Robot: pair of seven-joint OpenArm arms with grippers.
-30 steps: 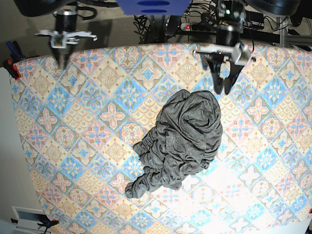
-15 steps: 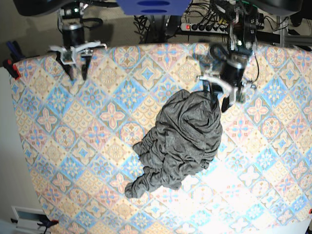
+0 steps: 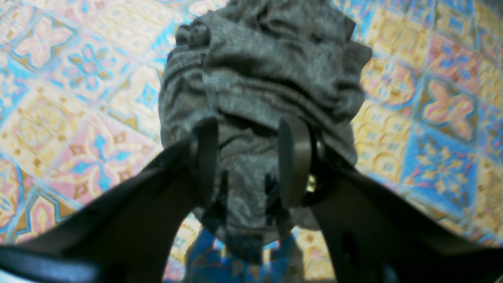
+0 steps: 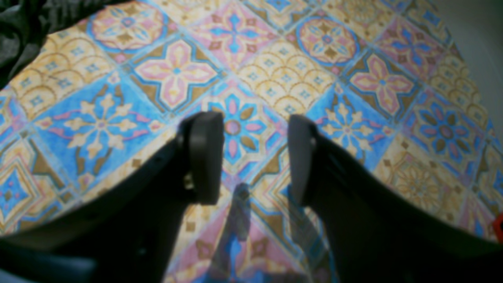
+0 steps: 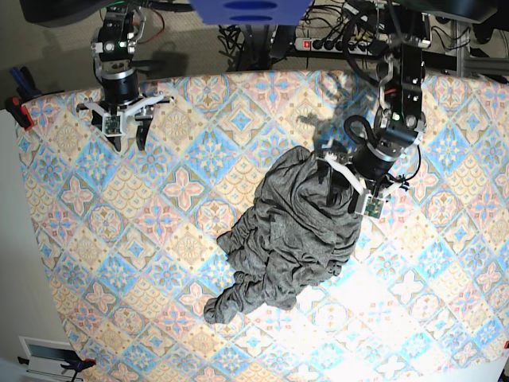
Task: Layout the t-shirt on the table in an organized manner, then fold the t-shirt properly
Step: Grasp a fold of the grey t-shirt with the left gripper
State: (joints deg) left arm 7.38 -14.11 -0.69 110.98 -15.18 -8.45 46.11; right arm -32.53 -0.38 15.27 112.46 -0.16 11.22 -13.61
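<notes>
The dark grey t-shirt [image 5: 294,231] lies crumpled in a heap near the middle of the tile-print table [image 5: 143,239]. My left gripper [image 5: 347,196] hovers at the heap's upper right edge. In the left wrist view that left gripper [image 3: 249,157] is open, its fingers [image 3: 294,161] straddling wrinkled t-shirt [image 3: 259,70] fabric without pinching it. My right gripper [image 5: 130,139] is open over bare table at the far left corner, well away from the shirt. In the right wrist view the right gripper [image 4: 251,157] holds nothing, and only a dark bit of t-shirt [image 4: 15,31] shows at the top left.
A red clamp [image 5: 20,111] grips the table's left edge and another clamp [image 5: 75,364] sits at the lower left corner. A power strip with cables [image 5: 334,44] lies behind the table's far edge.
The left arm has swung down from the far edge onto the shirt's upper right side, its jaws spreading. The right arm came down over the far left corner and its jaws opened too.
</notes>
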